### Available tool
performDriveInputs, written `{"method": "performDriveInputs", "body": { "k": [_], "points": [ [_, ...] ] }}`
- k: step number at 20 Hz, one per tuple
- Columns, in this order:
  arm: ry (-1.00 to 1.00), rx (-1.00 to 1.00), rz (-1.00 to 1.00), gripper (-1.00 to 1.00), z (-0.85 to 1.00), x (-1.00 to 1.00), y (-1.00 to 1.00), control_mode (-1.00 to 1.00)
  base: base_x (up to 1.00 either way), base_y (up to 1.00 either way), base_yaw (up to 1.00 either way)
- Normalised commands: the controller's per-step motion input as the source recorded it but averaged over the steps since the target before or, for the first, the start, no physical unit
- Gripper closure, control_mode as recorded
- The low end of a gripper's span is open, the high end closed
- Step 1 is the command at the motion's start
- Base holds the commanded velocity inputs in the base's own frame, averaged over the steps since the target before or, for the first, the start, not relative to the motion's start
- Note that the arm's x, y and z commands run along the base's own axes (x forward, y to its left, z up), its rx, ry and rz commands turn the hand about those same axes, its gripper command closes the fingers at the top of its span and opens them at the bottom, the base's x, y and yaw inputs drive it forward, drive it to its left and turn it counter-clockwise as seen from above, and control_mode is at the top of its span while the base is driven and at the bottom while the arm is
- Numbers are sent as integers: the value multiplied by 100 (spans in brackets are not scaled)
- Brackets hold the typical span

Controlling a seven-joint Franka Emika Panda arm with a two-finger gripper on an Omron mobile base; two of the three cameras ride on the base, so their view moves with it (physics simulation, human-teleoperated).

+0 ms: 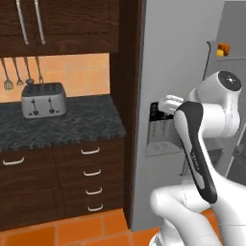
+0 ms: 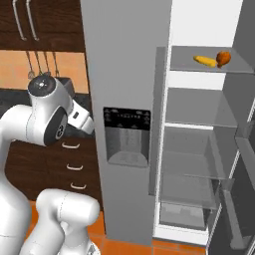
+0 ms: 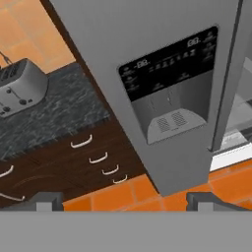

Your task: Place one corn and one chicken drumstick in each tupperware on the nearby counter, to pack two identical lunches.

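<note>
On the fridge's top shelf [image 2: 209, 67], corn [image 2: 205, 61] lies flat, long axis sideways, touching the drumstick [image 2: 223, 58]; gripper [image 3: 118, 199] fingers spread, empty.

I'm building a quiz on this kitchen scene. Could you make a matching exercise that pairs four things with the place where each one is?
Things:
1. yellow corn cob
2. silver four-slot toaster
3. black dispenser panel
4. row of hanging metal utensils

Places:
A. on the closed grey fridge door
B. on the orange wall above the toaster
C. on the top fridge shelf, beside the reddish-brown chicken drumstick
D. on the speckled dark stone counter

Pairs: 1-C, 2-D, 3-A, 4-B
</note>
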Motion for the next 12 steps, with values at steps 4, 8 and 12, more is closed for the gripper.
{"method": "performDriveInputs", "body": {
  "k": [4, 8, 12],
  "points": [
    [0, 0, 0, -100, 0, 0, 0, 100, 17, -54, 0],
    [0, 0, 0, -100, 0, 0, 0, 100, 35, -44, 0],
    [0, 0, 0, -100, 0, 0, 0, 100, 25, -64, 0]
  ]
}}
